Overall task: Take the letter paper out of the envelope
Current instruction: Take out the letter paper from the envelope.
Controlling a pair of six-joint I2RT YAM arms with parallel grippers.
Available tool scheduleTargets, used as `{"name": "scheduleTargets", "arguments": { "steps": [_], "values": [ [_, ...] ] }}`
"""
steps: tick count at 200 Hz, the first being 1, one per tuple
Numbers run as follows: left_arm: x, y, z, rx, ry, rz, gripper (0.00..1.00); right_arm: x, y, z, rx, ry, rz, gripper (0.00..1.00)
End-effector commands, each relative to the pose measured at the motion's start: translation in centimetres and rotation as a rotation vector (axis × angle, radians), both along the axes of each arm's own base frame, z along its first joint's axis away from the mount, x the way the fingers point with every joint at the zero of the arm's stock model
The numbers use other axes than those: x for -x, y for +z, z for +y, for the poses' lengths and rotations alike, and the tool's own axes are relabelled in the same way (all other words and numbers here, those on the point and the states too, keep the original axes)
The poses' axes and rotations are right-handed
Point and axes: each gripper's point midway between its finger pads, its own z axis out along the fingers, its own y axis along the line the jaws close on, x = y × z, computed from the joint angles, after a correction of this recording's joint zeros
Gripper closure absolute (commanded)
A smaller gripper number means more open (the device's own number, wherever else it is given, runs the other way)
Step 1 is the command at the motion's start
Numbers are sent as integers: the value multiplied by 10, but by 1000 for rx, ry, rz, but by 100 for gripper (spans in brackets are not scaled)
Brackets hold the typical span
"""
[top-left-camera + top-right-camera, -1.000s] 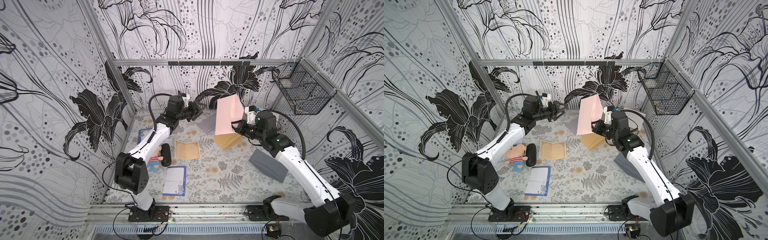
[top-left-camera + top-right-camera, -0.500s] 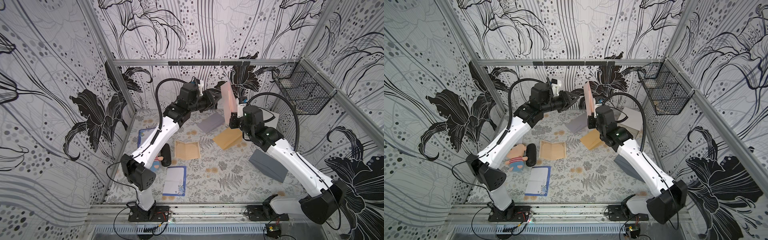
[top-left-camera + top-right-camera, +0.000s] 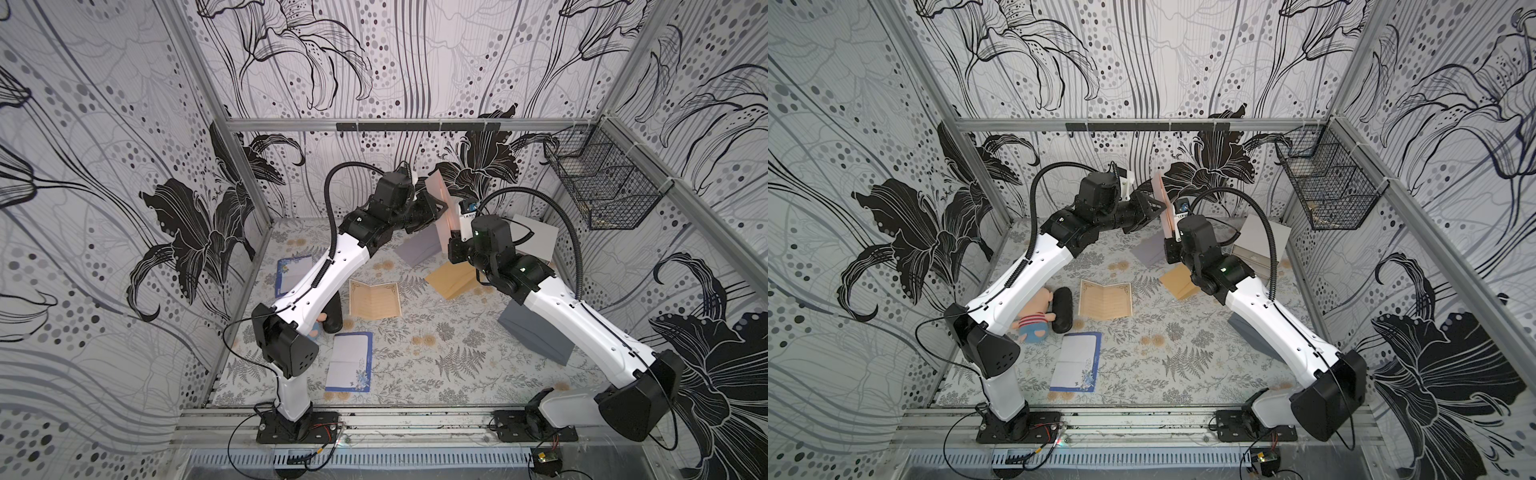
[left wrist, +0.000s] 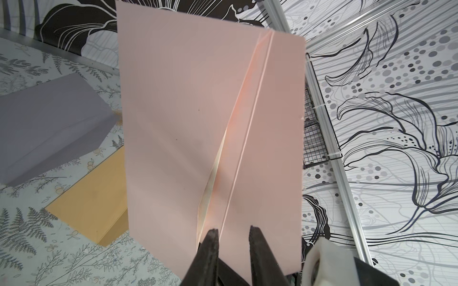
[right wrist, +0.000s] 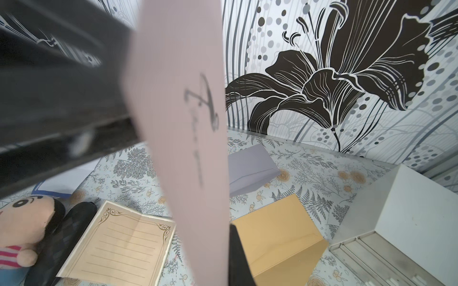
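Observation:
A pink envelope [image 3: 443, 224] [image 3: 1163, 205] stands on edge in the air above the back of the table. My right gripper [image 3: 452, 240] [image 5: 228, 260] is shut on its lower end; one black finger [image 5: 238, 257] shows beside it. The envelope [image 4: 188, 123] fills the left wrist view, and a thin cream edge of the letter paper [image 4: 210, 184] shows in its slit. My left gripper [image 4: 234, 234] [image 3: 439, 206] is at the envelope's near end, open by a narrow gap. One fingertip [image 4: 213, 235] sits at the slit's end and the flap's fold line runs between the two.
On the flowered cloth lie a grey envelope [image 3: 417, 249], a tan envelope [image 3: 451, 280], an opened lined sheet [image 3: 374, 299], two blue-bordered sheets [image 3: 349, 361], a plush toy [image 3: 1036, 320] and another grey envelope [image 3: 536, 336]. A white box [image 3: 536, 239] and a wire basket [image 3: 602, 191] stand at back right.
The right arm raised the envelope and turned it edge-on. The left arm reached over to it, and its jaws narrowed around the flap edge.

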Motion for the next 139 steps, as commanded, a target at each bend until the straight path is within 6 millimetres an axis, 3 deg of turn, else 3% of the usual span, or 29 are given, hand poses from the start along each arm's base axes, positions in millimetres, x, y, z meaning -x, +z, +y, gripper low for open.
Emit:
{"name": "scheduleTargets", "arguments": {
  "steps": [1, 74, 139],
  "values": [
    [-3, -6, 0, -63, 6, -12, 72, 2, 2, 4, 16, 18, -8, 100],
    [-6, -21, -1, -123, 2, 2, 68, 12, 1, 16, 53, 47, -12, 100],
    [-5, -31, 4, -199, 5, 19, 74, 16, 2, 18, 62, 41, -15, 100]
  ]
}}
